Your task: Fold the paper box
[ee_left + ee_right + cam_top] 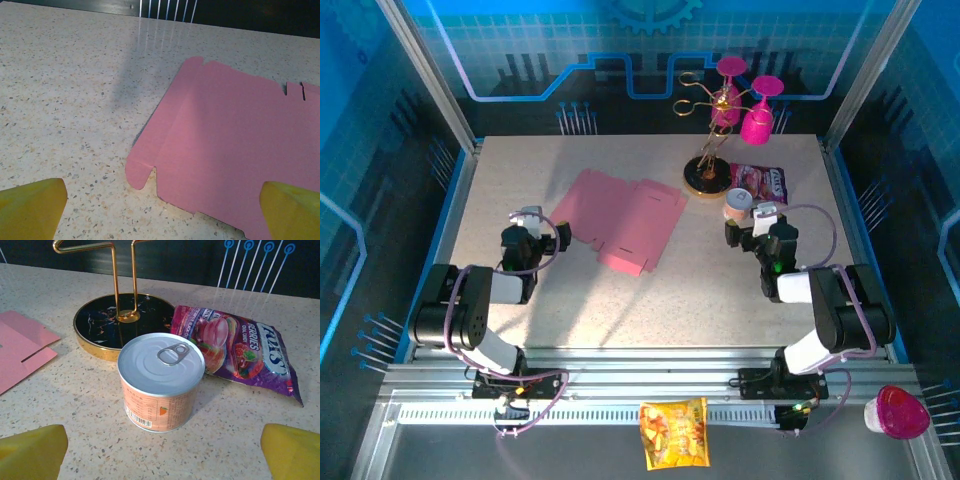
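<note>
The paper box [622, 216] lies flat and unfolded in the middle of the table, a pink die-cut sheet with flaps. In the left wrist view its near-left corner [235, 145] fills the right half, a rounded tab pointing toward me. My left gripper [542, 236] hovers just left of the sheet, open, its yellow fingertips [31, 206] wide apart with nothing between them. My right gripper [756, 228] hovers at the right, open and empty, pointing at a tin can [161, 381]. A corner of the paper box [20, 349] shows at that view's left edge.
A gold goblet stand on a black round base [705, 176] holds magenta goblets [756, 122] at the back right. A printed snack bag [762, 181] and the can [737, 205] lie beside it. A yellow snack bag [674, 432] and a white tub with a magenta lid sit off the table's front.
</note>
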Robot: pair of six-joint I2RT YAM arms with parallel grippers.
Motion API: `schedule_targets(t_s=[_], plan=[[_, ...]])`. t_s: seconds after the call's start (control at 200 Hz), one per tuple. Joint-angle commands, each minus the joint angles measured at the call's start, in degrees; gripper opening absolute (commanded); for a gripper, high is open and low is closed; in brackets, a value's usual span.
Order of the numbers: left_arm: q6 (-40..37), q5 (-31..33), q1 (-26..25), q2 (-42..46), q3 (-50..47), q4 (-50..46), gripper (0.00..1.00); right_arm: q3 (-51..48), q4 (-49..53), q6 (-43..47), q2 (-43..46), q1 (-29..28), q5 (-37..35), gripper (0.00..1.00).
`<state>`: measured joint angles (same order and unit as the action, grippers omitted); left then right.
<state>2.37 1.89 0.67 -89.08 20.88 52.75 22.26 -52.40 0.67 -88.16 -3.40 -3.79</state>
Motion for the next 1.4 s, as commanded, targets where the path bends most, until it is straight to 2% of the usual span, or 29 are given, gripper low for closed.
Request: schedule_targets(t_s=[0.0,0.705,0.775,0.846,0.901,0.986,1.036,1.061,1.096,1.141,1.181,1.211,1.246,1.276,1.301,1.336,1.366,1.396], plan=[[-1.67,0.60,-0.05,0.31,1.07,-0.18,0.99,0.68,1.35,-0.13,-0.17,0.55,2.57,1.00],[-1.52,0.78,-0.05,0.31,0.90,0.06,0.99,0.63,1.30,-0.16,-0.13,0.50,2.55,1.00],[-0.43,3.72,-0.05,0.62,-1.31,4.23,0.99,-1.28,-1.78,-0.37,0.63,0.42,1.14,1.00],[0.46,8.86,-0.48,2.56,-4.50,8.65,0.99,-4.62,-6.02,-1.21,3.31,-0.44,-4.17,1.00],[-0.46,14.03,-2.73,6.57,-5.49,6.91,1.00,-6.23,-5.71,-0.51,6.88,-2.41,-9.62,1.00],[-4.78,21.83,-8.61,15.04,-2.90,-3.75,0.99,-4.86,2.15,2.04,15.74,-6.91,-17.72,1.00],[-2.52,26.70,-11.03,19.72,0.65,-12.60,0.99,-2.09,8.48,1.26,21.90,-9.12,-22.10,1.00],[0.08,28.53,-11.73,21.78,2.84,-17.01,0.99,0.29,12.78,-0.02,24.85,-10.20,-24.49,1.00],[5.55,31.14,-12.42,24.22,6.29,-24.39,0.99,5.54,22.64,-6.16,28.53,-11.57,-28.86,1.00],[20.09,32.38,-12.08,26.99,13.48,-41.34,0.99,13.75,40.72,-18.96,31.80,-11.05,-28.62,1.00],[32.68,30.24,-11.30,28.56,20.68,-59.07,0.99,20.41,55.62,-29.38,33.36,-9.36,-22.53,1.00],[37.76,27.28,-10.55,28.78,24.02,-65.05,0.99,23.53,62.29,-34.62,33.91,-8.29,-18.55,1.00],[38.06,19.02,-8.39,27.85,24.88,-63.19,0.99,23.67,62.85,-38.23,33.66,-7.53,-14.46,1.00],[38.00,8.32,-5.83,26.15,25.40,-60.83,0.99,23.10,61.43,-38.64,32.95,-6.04,-5.86,1.00],[38.91,2.20,-4.25,24.08,26.67,-61.20,0.99,23.08,61.17,-38.89,31.76,-5.20,0.40,1.00],[39.53,-0.61,-3.97,20.92,29.95,-66.10,0.99,24.95,65.40,-40.60,29.29,-5.63,4.17,1.00],[39.58,-1.21,-4.39,18.21,32.95,-71.51,0.97,27.43,70.69,-42.10,26.93,-7.73,3.72,1.00],[39.07,-2.93,-4.53,15.67,35.42,-75.57,0.91,30.10,75.72,-43.24,24.63,-11.08,1.81,0.98]])
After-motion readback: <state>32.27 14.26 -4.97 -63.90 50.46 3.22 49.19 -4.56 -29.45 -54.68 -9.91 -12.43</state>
